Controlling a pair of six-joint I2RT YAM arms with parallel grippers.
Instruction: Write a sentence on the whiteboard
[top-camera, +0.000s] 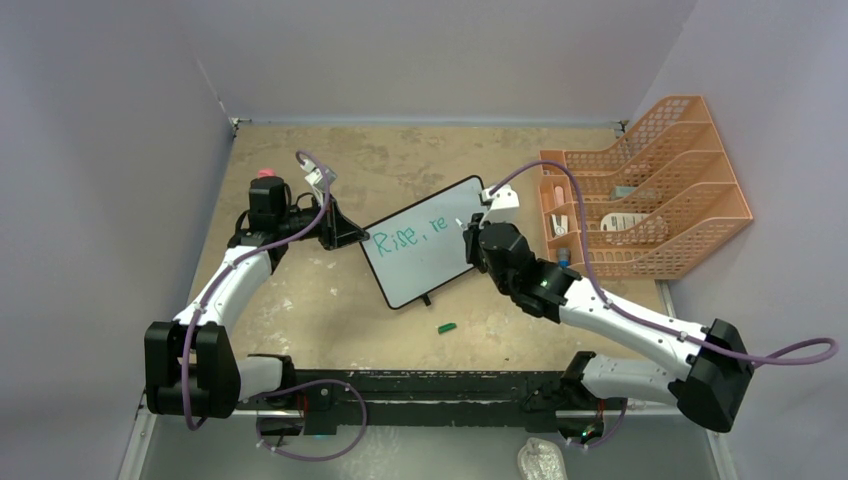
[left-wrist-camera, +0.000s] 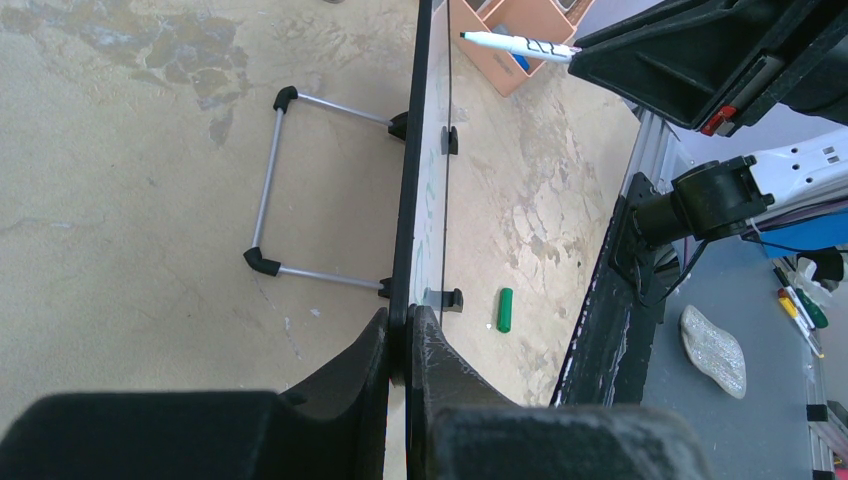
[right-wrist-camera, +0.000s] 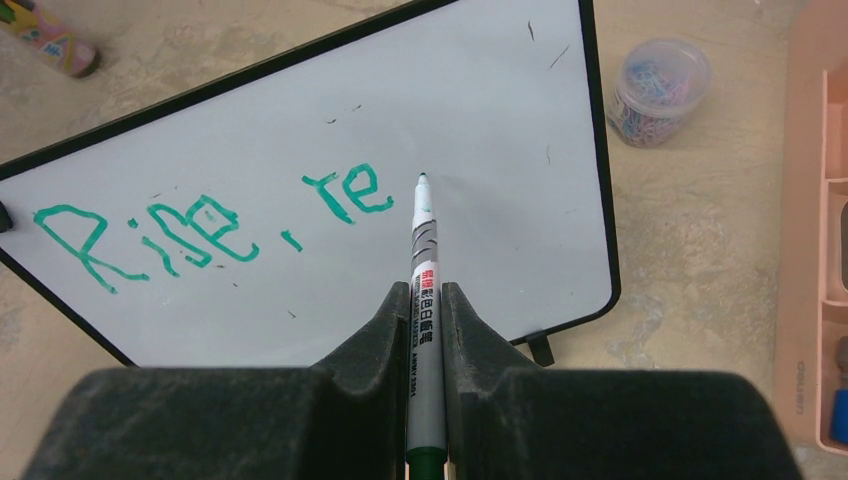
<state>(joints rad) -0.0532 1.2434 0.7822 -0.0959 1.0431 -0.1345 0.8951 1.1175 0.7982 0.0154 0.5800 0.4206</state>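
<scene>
The whiteboard (top-camera: 428, 250) stands tilted on the table's middle, propped on its wire stand (left-wrist-camera: 270, 190). Green-teal writing on it, the sentence (right-wrist-camera: 210, 225), reads "Rise, re". My left gripper (top-camera: 345, 233) is shut on the whiteboard's left edge (left-wrist-camera: 410, 200), one finger on each face. My right gripper (right-wrist-camera: 427, 300) is shut on a grey marker (right-wrist-camera: 425, 270). The marker's green tip points at the white face just right of the last "e"; whether it touches is unclear. In the left wrist view the marker (left-wrist-camera: 515, 44) shows near the board's far end.
The green marker cap (top-camera: 447, 327) lies on the table in front of the board. An orange wire file rack (top-camera: 640, 190) stands at the right. A clear tub of paper clips (right-wrist-camera: 661, 88) sits beside the board's right edge. A pink-topped object (top-camera: 265, 174) rests behind my left arm.
</scene>
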